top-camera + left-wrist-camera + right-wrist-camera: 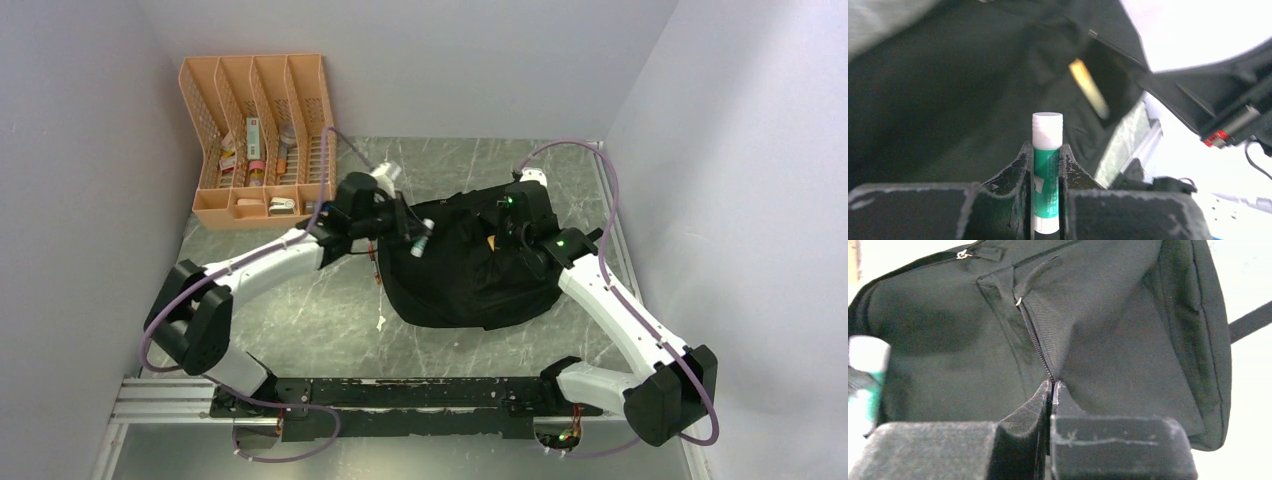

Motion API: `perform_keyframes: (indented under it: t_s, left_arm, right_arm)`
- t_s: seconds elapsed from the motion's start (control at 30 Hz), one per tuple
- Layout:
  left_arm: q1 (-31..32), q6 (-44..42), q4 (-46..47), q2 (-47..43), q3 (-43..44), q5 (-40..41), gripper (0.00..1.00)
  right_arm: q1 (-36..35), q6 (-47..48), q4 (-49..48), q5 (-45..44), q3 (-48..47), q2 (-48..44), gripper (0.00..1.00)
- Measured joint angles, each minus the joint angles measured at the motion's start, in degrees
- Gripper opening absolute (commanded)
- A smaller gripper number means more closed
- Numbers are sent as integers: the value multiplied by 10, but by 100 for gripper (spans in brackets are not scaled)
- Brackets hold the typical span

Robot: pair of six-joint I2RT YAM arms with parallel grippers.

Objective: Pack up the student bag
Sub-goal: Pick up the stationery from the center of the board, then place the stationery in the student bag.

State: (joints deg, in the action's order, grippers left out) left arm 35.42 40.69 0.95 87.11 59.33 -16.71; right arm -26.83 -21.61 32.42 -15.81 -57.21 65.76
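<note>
Down at the near edge of the table (310, 320), both arms reach out to the student bag (470, 290), which lies past the middle, toward the right edge. Left gripper (1047, 150): jaws nipped in tight on a glue stick (1047, 131), green body, white cap poking out beyond the fingertips, hanging over the bag's left side. Right gripper (1052, 386): clamped together on the bag's black fabric right at the zipper line, the cloth rising to a ridge at the jaws. Further back, in the far-left corner, an orange mesh organiser (255, 90) stands with small items in its slots.
</note>
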Motion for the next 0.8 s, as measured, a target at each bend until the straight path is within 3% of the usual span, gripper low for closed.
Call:
perform_keyframes:
  t_s: [0.23, 0.8]
  left_arm:
    - [96, 47, 96, 67, 6, -22, 5]
    - [127, 96, 190, 227, 115, -26, 5]
  right_arm:
    - [6, -2, -13, 43, -3, 0, 0]
    - [9, -11, -26, 85, 1, -17, 0]
